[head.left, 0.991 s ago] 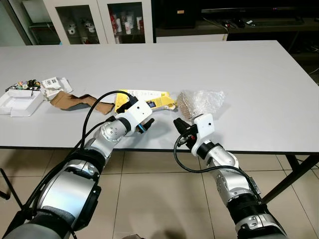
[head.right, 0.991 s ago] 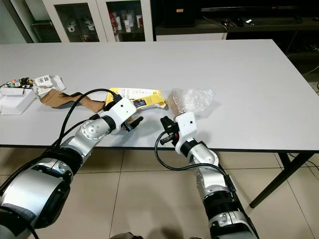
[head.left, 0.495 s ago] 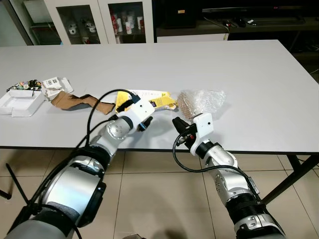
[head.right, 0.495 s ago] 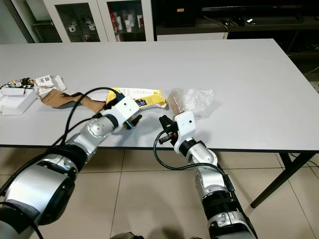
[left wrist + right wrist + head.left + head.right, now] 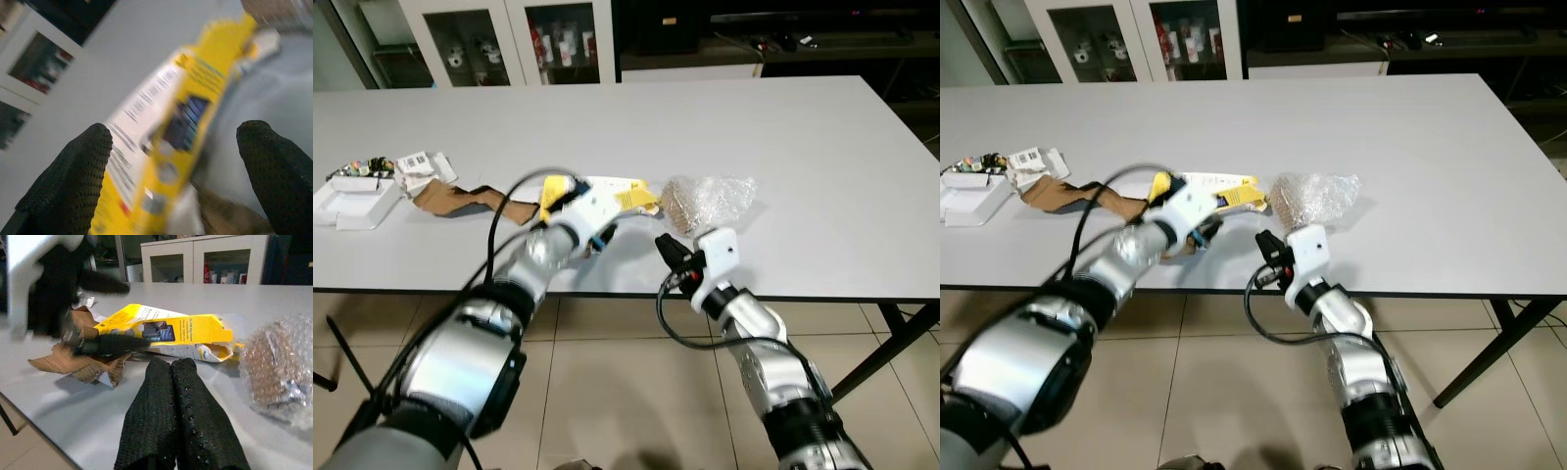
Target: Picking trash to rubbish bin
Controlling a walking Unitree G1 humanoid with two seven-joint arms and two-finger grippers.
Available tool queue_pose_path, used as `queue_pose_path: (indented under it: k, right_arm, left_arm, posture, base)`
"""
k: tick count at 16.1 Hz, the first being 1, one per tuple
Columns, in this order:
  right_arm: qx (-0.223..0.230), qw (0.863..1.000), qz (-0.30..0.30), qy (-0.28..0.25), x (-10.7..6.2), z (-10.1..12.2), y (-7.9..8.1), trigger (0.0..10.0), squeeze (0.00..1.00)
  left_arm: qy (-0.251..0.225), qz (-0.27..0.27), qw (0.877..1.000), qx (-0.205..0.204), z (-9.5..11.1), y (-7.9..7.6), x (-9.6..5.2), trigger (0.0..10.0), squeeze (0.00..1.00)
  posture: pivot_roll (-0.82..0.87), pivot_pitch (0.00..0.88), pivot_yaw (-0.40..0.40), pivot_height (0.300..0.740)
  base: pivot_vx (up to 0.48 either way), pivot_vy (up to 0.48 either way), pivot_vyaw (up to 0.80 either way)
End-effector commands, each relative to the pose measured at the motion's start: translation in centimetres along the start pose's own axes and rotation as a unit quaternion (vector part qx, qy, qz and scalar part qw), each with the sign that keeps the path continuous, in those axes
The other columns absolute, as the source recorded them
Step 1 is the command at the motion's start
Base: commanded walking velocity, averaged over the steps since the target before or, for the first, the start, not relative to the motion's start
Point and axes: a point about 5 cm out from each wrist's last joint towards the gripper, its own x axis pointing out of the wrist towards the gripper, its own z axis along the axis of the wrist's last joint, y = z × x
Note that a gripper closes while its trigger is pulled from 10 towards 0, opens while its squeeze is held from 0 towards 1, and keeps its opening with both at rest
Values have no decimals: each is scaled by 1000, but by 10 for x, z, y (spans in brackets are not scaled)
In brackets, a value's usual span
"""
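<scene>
A flat yellow package (image 5: 619, 196) lies on the grey table (image 5: 773, 127) near its front edge. My left gripper (image 5: 605, 235) is open just in front of it, its arm blurred. In the left wrist view the package (image 5: 186, 122) lies between the two spread black fingers (image 5: 73, 181). A crumpled bubble-wrap bundle (image 5: 710, 199) sits to the right of the package. My right gripper (image 5: 664, 247) hovers at the table's front edge below the bundle, shut with nothing in it (image 5: 171, 369). A torn brown cardboard piece (image 5: 460, 199) lies to the left of the package.
A white tray (image 5: 352, 201) and small scraps (image 5: 416, 166) sit at the table's left end. Glass-door cabinets (image 5: 499, 39) stand behind the table. A black table leg (image 5: 886, 343) slants down at the right, over tiled floor.
My left gripper has moved forward toward the yellow package and is blurred with motion. The right gripper has stayed almost in place, still shut.
</scene>
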Motion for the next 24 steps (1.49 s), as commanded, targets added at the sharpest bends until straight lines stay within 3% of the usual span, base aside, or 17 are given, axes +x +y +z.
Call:
queue_pose_path:
  k: [1,4,9,16,19,20,24]
  right_arm:
    - [10,1000,0,-7,-2,3,4,10000,0]
    - [22,1000,-20,-10,-18,3,10,10000,0]
    - [50,998,-32,-10,-48,13,25,10000,0]
    - [76,996,-55,11,-72,15,36,10000,0]
    - [80,995,-58,14,-72,16,37,10000,0]
    - [81,995,-59,14,-72,16,38,10000,0]
    - [83,994,-67,18,-74,17,38,10000,0]
  left_arm:
    - [-9,16,1000,12,8,13,0,10000,0]
    - [-22,18,999,18,17,23,1,10000,0]
    - [-32,-1,999,-4,21,20,2,10000,0]
    - [-18,33,999,34,26,33,2,10000,0]
    - [-15,29,999,35,23,33,2,9804,0]
    - [-16,21,999,34,23,31,2,0,0]
    - [-19,7,999,38,24,23,4,0,0]
  posture:
    - [-74,61,99,740]
    - [-87,115,102,740]
    - [-127,216,83,740]
    - [-141,247,69,740]
    - [-137,243,75,740]
    - [-139,244,78,740]
    - [-145,256,79,740]
  base:
    - [0,0,0]
    - [0,0,0]
    - [0,0,0]
    - [0,0,0]
    - [0,0,0]
    - [0,0,0]
    - [0,0,0]
